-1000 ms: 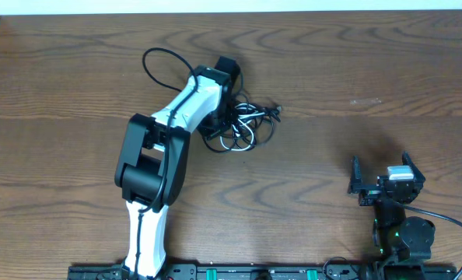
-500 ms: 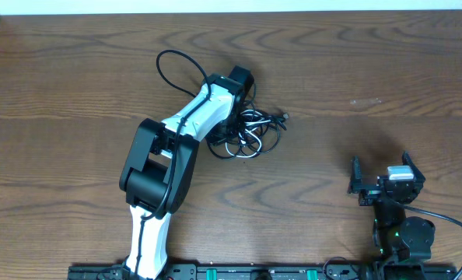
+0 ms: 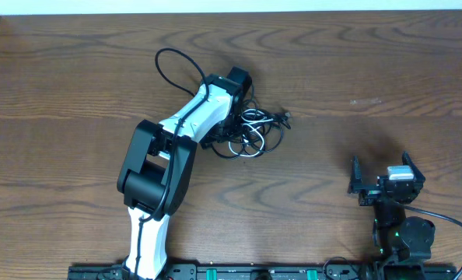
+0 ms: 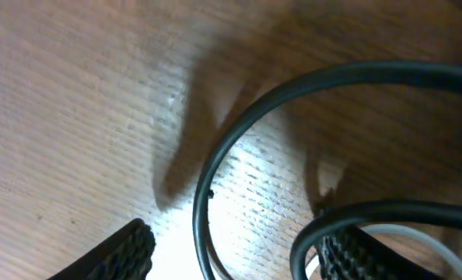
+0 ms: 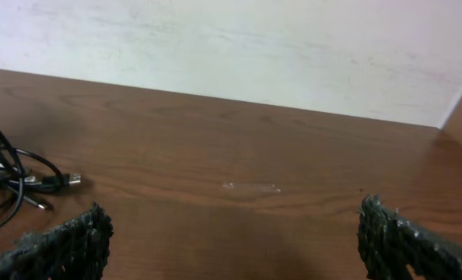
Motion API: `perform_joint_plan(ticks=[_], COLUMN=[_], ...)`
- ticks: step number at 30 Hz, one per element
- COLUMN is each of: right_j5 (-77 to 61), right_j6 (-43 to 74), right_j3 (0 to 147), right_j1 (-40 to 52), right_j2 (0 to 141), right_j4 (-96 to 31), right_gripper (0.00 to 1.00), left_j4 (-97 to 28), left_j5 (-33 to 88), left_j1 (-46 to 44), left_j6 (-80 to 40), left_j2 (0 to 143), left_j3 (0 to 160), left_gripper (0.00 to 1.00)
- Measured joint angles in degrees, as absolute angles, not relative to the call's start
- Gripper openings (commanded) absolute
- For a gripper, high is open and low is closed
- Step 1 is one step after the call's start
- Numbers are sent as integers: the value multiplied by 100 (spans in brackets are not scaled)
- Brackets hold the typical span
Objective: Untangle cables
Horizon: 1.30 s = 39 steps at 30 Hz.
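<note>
The cables (image 3: 250, 132) lie in a tangle of thin black cords with one white cord at the table's middle. My left arm's own black cable loops to the upper left and a plug end (image 3: 284, 118) points right. My left gripper (image 3: 229, 105) stands over the tangle's left side, pointing down. In the left wrist view the left gripper (image 4: 239, 257) is open. A black cord (image 4: 239, 132) runs loose between its fingers (image 4: 122, 253), with a white cord (image 4: 406, 231) beside the right finger. My right gripper (image 3: 380, 183) rests open and empty at the near right, far from the tangle (image 5: 13, 179).
The brown wooden table (image 3: 371, 70) stretches around the tangle. A pale wall (image 5: 231, 47) runs along its far edge. The left arm's white links (image 3: 157, 163) cross the near left. The arms' base rail (image 3: 239, 272) lines the front edge.
My left arm moved a little nearer, dragging the tangle slightly with it. Its jaws then opened and let the cord go. The right arm stayed still.
</note>
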<state>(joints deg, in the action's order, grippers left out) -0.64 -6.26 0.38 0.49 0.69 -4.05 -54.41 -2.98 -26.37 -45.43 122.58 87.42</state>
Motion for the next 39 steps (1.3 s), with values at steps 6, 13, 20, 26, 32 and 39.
perform_joint_plan(ticks=[6, 13, 20, 26, 32, 39], right_j5=[-64, -64, -64, -64, -64, -64], right_j6=[-628, -628, -628, -628, -628, -628], right_j3=[38, 38, 38, 38, 38, 38], right_j1=[49, 49, 47, 47, 47, 47], right_j2=[69, 69, 69, 69, 69, 69], right_j4=[-405, -405, -405, -405, -405, -405], right_gripper=[99, 99, 99, 99, 99, 99], left_j4=[-5413, -5424, -5398, -5393, -5367, -5358], left_j5=[-314, -320, -427, -489, -491, -574], left_j1=[-2635, -2635, -2591, -2587, -2563, -2561], left_j6=[-3850, -3406, -3221, -3164, -3146, -3055], left_j2=[12221, 11826, 10401, 9813, 9830, 9848], left_j3=[8733, 8488, 8477, 8477, 8477, 8477], left_gripper=[72, 85, 87, 88, 88, 88])
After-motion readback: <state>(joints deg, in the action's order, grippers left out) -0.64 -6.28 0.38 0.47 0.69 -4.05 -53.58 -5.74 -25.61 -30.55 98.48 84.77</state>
